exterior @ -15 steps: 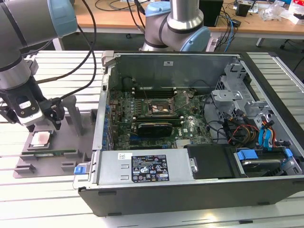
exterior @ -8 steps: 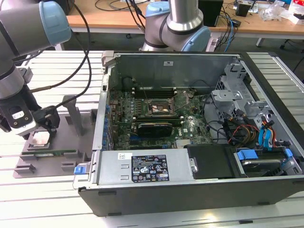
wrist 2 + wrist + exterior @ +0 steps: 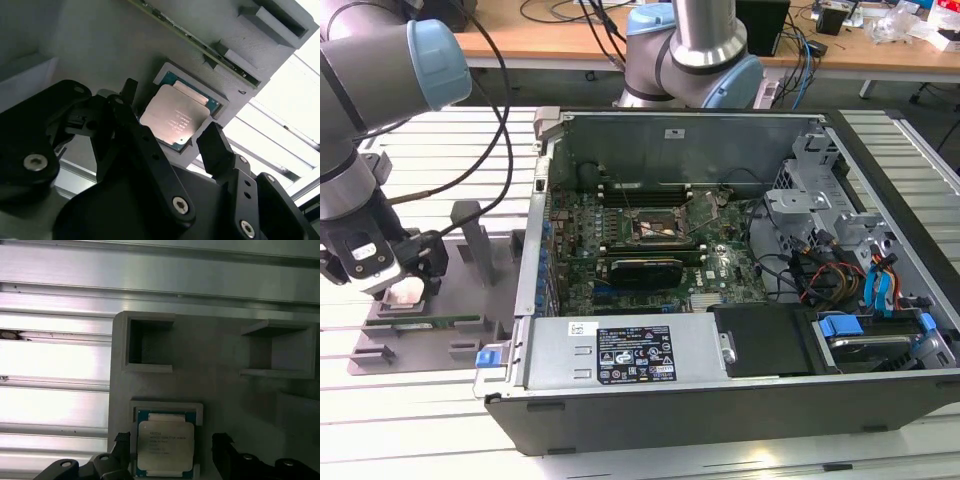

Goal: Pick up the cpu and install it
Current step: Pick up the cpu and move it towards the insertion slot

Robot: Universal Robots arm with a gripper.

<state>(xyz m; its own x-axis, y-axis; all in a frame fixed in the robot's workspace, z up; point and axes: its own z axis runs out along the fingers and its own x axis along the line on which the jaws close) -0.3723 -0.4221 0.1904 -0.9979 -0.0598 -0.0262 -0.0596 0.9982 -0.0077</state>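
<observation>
Open computer case (image 3: 720, 330) sits at the centre of the exterior view. The socket (image 3: 658, 228) on its board is too small to judge inside.

Arm (image 3: 360, 120) comes in at the exterior view's left, its upper part cut off by the frame edge.

Grey fixture (image 3: 390, 345) lies outside the case, under the arm.

Gripper (image 3: 405, 278) sits low over the fixture, and its fingers are hard to separate in the exterior view. Both wrist views show it set wide, with 2 black fingers (image 3: 215, 145) straddling the cpu (image 3: 175, 120) and a gap on each side.

The cpu lies flat in the fixture's square recess, metal top up. In the exterior view the gripper partly covers it.
</observation>
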